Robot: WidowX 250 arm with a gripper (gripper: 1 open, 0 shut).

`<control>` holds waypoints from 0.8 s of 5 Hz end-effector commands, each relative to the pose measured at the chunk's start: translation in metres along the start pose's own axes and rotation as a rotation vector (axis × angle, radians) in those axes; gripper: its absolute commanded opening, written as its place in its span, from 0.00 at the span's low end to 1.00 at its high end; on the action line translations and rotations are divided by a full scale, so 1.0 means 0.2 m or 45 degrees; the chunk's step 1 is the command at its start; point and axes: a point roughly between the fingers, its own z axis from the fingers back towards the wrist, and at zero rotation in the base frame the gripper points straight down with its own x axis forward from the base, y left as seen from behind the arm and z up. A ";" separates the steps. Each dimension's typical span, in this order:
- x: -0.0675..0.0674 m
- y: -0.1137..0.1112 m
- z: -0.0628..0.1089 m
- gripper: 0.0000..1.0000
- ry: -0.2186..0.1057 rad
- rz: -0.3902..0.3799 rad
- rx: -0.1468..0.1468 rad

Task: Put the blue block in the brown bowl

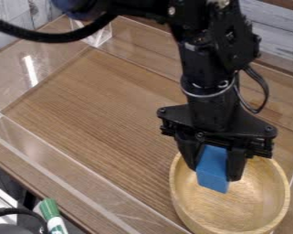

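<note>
- Gripper (215, 157), lower right of frame: pointing almost straight down, jaws clamped on the blue block (214, 171), gripping its upper part.
- Blue block: hanging upright between the fingers, lower end free, above the left portion of the brown bowl (261, 218); no contact with the bowl floor visible.
- Brown bowl: at the lower right corner, resting on the wooden table (99, 101), interior showing nothing besides the block above it; bottom cut by the frame edge.
- Step in hand, judged: release of the block into the bowl. Task nearly complete.
- Recommended: shift slightly toward the bowl's centre, away from the near left rim, before release.
- Recommended: lower until the block's bottom end is just above the bowl floor, then open; a drop from height risks a bounce or a topple over the rim.
- Recommended: open fully and lift straight up, to avoid dragging the block out or nudging the bowl.
- Risk noted: tall block landing on its end likely to tip; acceptable if inside the rim.
</note>
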 end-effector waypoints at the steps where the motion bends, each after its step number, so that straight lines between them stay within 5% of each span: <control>1: 0.02 -0.03 0.04 1.00 -0.043 -0.013 -0.022; 4: 0.04 -0.06 0.03 1.00 -0.043 -0.027 -0.001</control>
